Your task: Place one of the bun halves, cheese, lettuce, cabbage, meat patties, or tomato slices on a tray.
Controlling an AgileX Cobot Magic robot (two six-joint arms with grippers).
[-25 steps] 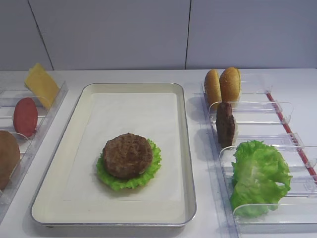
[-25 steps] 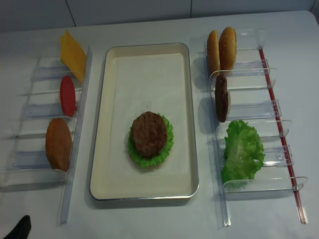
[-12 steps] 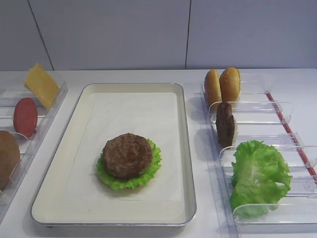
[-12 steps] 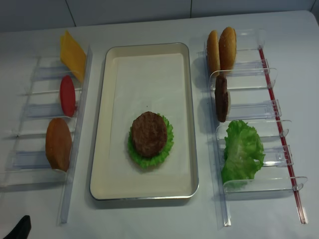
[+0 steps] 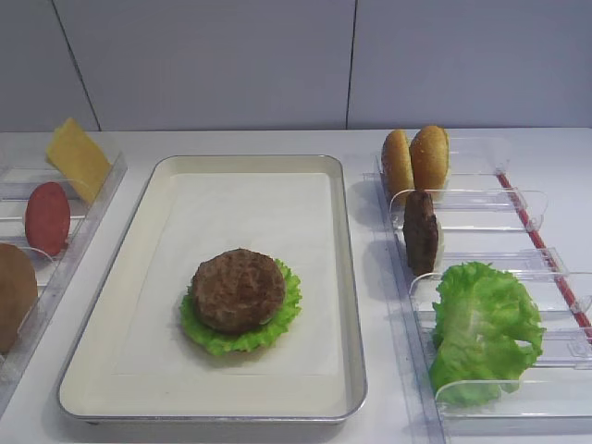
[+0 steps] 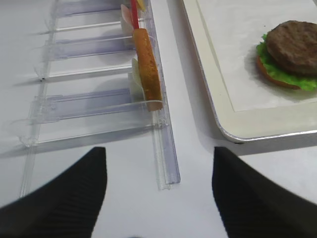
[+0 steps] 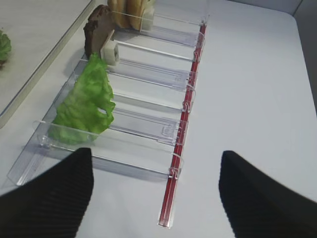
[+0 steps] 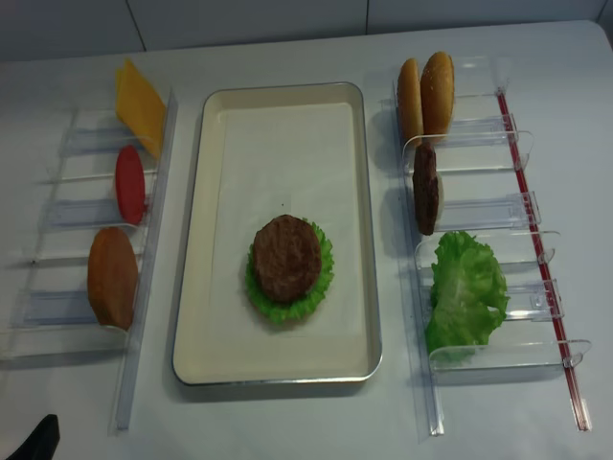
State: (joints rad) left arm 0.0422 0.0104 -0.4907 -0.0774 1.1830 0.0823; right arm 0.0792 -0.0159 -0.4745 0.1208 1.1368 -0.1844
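Centrally, the tray held a meat patty stacked on lettuce over a bun base, stacked in burger order. Spare bun halves, a patty and lettuce stood right of the tray in racks, upright for edge pickup; cheese and tomato stood left. Both the right hand and left hand hung released, holding nothing, near the bench edge.
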